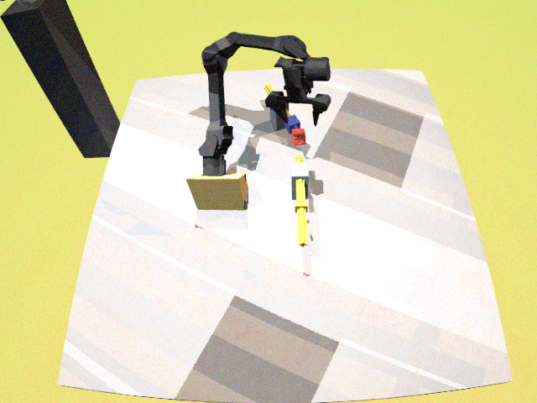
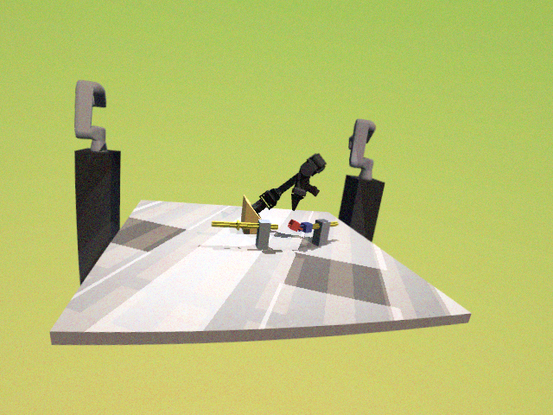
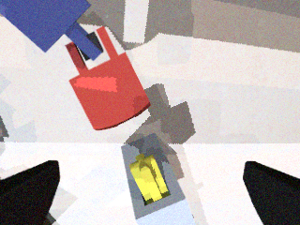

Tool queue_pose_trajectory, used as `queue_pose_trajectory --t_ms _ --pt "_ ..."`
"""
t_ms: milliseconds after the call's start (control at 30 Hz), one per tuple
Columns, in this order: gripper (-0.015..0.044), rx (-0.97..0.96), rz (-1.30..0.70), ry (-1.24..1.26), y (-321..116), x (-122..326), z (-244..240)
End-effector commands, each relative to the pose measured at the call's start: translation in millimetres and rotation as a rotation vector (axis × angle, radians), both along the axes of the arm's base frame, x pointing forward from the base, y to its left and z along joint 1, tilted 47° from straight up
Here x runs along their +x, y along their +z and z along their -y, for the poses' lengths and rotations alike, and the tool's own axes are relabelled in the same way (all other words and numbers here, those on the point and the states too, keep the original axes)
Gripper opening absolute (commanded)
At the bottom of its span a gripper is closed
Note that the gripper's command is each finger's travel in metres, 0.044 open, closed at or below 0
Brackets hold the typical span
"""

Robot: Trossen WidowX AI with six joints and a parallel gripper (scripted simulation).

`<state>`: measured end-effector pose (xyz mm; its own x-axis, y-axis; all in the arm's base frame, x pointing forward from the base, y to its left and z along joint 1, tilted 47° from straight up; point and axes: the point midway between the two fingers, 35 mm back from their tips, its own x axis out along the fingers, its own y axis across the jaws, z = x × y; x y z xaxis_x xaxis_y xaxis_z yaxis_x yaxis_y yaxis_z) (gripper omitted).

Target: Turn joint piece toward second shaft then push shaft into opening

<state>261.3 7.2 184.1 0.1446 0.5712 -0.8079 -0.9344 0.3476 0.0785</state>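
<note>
My gripper (image 1: 300, 122) (image 2: 294, 208) (image 3: 153, 170) is open and empty, above the joint piece and clear of it. The red joint piece (image 1: 298, 137) (image 2: 293, 225) (image 3: 110, 94) is hinged to the blue part (image 1: 291, 123) (image 2: 306, 226) (image 3: 42, 21) on the first shaft (image 1: 268, 88) (image 2: 333, 223). Its free end faces roughly toward the second shaft (image 1: 302, 225) (image 2: 223, 223) (image 3: 150, 180), but looks tipped upward in the exterior view. A gap separates them. The second shaft lies through its block (image 1: 299, 169) (image 2: 263, 239) (image 3: 166, 216). The inside of the opening is not clear.
The first shaft's grey block (image 1: 275, 119) (image 2: 320, 234) stands behind the joint. A yellowish slanted panel (image 1: 219, 192) (image 2: 248, 214) stands beside the arm's base, left of the second shaft in the top view. The second shaft has a raised yellow collar (image 1: 301, 207) on its outer part.
</note>
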Motion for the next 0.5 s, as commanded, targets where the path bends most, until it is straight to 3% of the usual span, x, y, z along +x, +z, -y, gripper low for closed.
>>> queue_pose_trajectory --t_ms 0,167,467 --pt "0.0440 0.023 -0.049 -0.148 20.2 -3.0 19.5" --pt "0.0440 0.045 -0.101 -0.284 36.8 -9.2 36.5" --pt "0.0440 0.057 -0.133 -0.261 23.4 -4.8 43.5"
